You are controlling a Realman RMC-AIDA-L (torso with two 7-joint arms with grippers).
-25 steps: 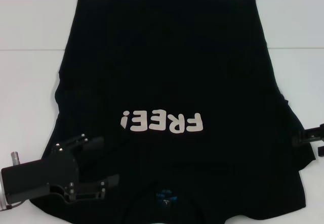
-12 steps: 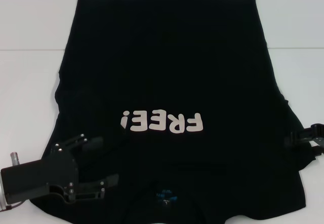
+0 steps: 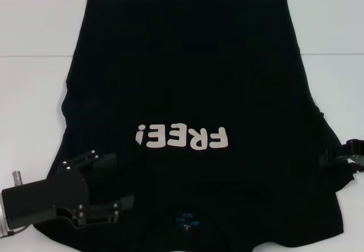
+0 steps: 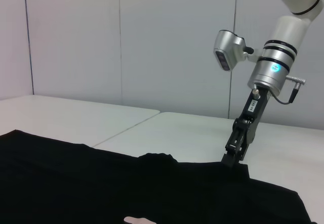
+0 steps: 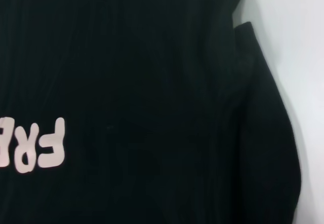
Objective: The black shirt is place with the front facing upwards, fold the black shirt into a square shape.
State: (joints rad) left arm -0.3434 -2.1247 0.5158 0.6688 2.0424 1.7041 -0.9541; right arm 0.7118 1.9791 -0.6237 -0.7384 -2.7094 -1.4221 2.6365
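On the white table (image 3: 34,93), the black shirt (image 3: 187,81) lettered "FREE!"; left tool (image 3: 111,185) apart, right tool (image 3: 341,156) at the shirt's right edge.

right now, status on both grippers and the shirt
Left gripper jaws open, low over shirt's left shoulder. Right gripper at right sleeve edge, tips down at the cloth. Shirt flat, print up, unfolded. Nothing in the way.

The black shirt (image 3: 187,87) is soft matt cloth, lying smooth with faint creases; its white "FREE!" lettering (image 3: 182,137) looks like a flat, slightly glossy print, and the small blue neck label (image 3: 186,221) like woven fabric. The table (image 3: 34,93) is a smooth, matt white surface. The left gripper (image 3: 105,185) is matt black plastic with small bright metal screws. The right gripper (image 4: 234,155) is black, below a glossy silver and white arm.
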